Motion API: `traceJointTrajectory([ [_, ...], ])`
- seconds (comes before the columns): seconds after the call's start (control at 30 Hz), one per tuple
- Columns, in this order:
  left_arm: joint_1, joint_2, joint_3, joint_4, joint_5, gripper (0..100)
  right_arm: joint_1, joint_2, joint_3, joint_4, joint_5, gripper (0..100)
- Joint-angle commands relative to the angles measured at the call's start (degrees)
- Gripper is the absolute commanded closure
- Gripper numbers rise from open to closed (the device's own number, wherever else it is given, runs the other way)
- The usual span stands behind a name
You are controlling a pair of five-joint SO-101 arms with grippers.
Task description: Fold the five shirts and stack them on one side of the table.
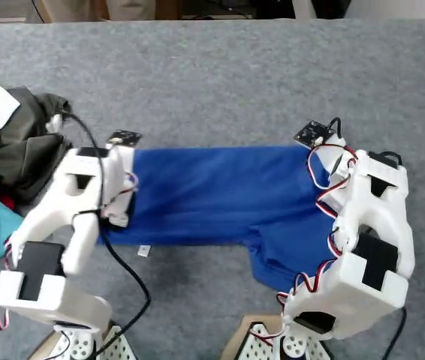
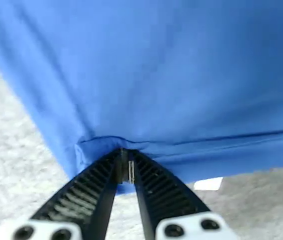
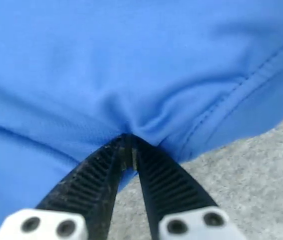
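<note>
A blue shirt (image 1: 220, 193) lies spread across the middle of the grey table, folded lengthwise, with one sleeve hanging toward the front right. My left gripper (image 2: 125, 156) is shut on the blue shirt (image 2: 171, 75) at its left edge, where the cloth bunches between the black fingers. My right gripper (image 3: 127, 142) is shut on the blue shirt (image 3: 106, 60) near its hem at the right edge. In the high view the left arm (image 1: 85, 202) stands over the shirt's left end and the right arm (image 1: 366, 217) over its right end.
A heap of other shirts (image 1: 10, 161) in dark green, white, red and teal lies at the table's left edge. A small white tag (image 1: 143, 251) lies just in front of the blue shirt. The grey table (image 1: 235, 82) is bare behind the shirt.
</note>
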Motion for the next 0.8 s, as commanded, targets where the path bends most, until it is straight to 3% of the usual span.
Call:
traceJointTrajectory([
  [0.0, -5.8, -0.92, 0.53, 3.69, -4.22, 98, 1.45, 0.31, -2.68, -0.97, 1.05, 99.4],
  [0.2, -8.62, -6.99, 1.93, 11.34, -9.14, 98, 1.27, 0.66, -2.68, -0.97, 1.32, 99.4],
  [0.43, -3.08, -26.59, 3.25, 20.04, -11.25, 98, 1.27, 0.31, -2.51, -0.88, 1.32, 99.4],
  [0.57, 0.53, -35.21, 3.69, 16.09, -9.49, 98, 1.27, -0.66, -3.3, 1.85, 2.2, 99.4],
  [0.77, 1.58, -30.64, 2.37, 5.8, 3.6, 98, 1.36, -13.32, -3.38, 9.23, 2.64, 99.4],
])
